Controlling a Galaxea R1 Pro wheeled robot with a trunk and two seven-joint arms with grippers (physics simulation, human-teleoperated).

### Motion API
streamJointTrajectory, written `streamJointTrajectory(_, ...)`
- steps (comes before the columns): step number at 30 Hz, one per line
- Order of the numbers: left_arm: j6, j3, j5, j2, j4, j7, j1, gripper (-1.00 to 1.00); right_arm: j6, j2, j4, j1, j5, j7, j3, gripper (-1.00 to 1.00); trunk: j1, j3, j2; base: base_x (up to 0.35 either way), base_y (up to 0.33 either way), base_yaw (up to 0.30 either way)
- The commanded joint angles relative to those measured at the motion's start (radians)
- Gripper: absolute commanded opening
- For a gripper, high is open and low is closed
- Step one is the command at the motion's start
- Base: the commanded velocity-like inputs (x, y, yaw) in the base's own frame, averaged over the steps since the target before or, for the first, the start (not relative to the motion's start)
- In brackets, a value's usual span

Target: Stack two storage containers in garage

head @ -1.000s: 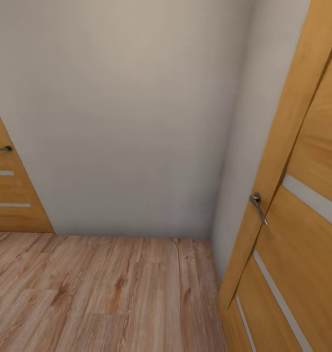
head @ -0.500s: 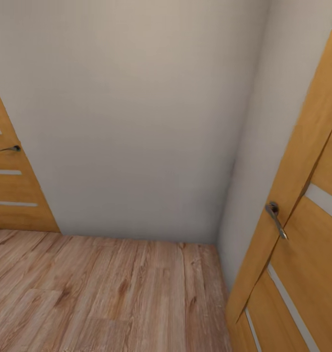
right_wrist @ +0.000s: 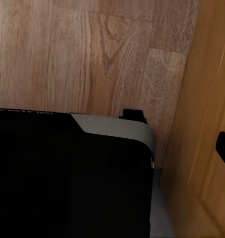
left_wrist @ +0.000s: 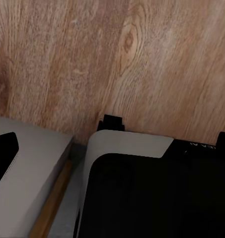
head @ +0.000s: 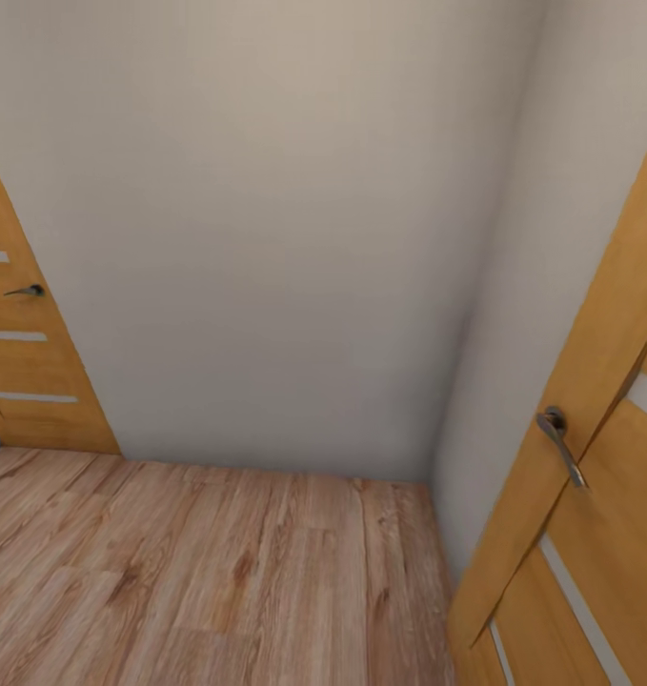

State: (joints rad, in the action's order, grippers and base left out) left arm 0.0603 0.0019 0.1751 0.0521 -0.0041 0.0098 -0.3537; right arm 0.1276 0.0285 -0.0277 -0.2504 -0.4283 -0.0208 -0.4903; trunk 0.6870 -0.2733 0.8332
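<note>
Light wood plank floor (head: 218,581) meets a plain beige wall (head: 266,238); orange wooden doors left (head: 23,372) and right (head: 590,534). We're in transit, containers nowhere visible, gripper states untellable. We'd steer clear of the right door's metal lever handle (head: 561,443) while turning.

Light wood plank floor (head: 218,581) — seemingly bare

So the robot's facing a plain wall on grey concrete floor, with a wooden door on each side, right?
Not quite: the floor is light wood planks, not grey concrete, as the head view shows. The rest holds: a plain wall ahead, one wooden door at left and another at right.
</note>
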Motion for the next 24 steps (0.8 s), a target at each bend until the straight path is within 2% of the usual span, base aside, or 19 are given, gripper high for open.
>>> streamJointTrajectory(1, 0.004, 0.0, 0.008, 0.0, 0.0, 0.001, -0.001, 1.0, 0.006, 0.001, -0.003, -0.001, -0.01, -0.002, -0.008, 1.0, 0.001, -0.001, 0.001, 0.308, 0.0, 0.0)
streamJointTrajectory(9, 0.004, 0.0, 0.007, 0.0, 0.0, 0.001, -0.001, 1.0, 0.006, 0.001, -0.003, -0.001, -0.01, -0.002, -0.008, 1.0, 0.001, -0.001, 0.001, 0.27, 0.0, 0.0)
streamJointTrajectory(21, 0.005, 0.0, 0.01, 0.0, 0.0, 0.002, -0.001, 1.0, 0.004, 0.001, -0.003, -0.001, -0.013, -0.002, -0.008, 1.0, 0.001, -0.001, 0.001, 0.021, 0.0, 0.0)
streamJointTrajectory(24, 0.004, 0.0, 0.012, 0.0, 0.0, 0.002, -0.001, 1.0, 0.004, 0.001, -0.003, -0.001, -0.013, -0.002, -0.008, 1.0, 0.001, -0.001, 0.001, 0.182, 0.0, 0.0)
